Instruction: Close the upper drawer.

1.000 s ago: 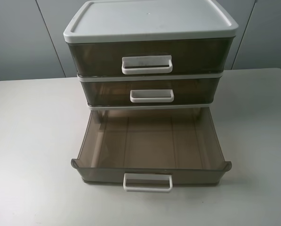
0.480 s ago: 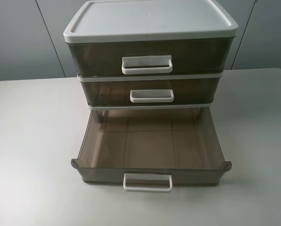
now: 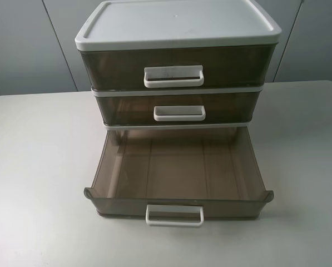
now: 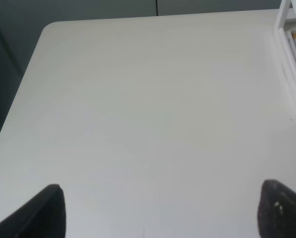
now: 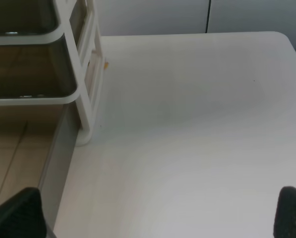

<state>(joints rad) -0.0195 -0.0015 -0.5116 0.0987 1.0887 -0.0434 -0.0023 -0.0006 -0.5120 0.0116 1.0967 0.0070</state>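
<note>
Waiting over the bare counter (image 3: 32,167), the left claw (image 4: 162,213) and right claw (image 5: 157,213) both have their tips spread wide and grip nothing. The push is over. The upper drawer (image 3: 177,67) sits at the top of the stack, already shut, while the bottom drawer (image 3: 177,167) is pulled far out. Next, the claws likely need only stay at rest.
</note>
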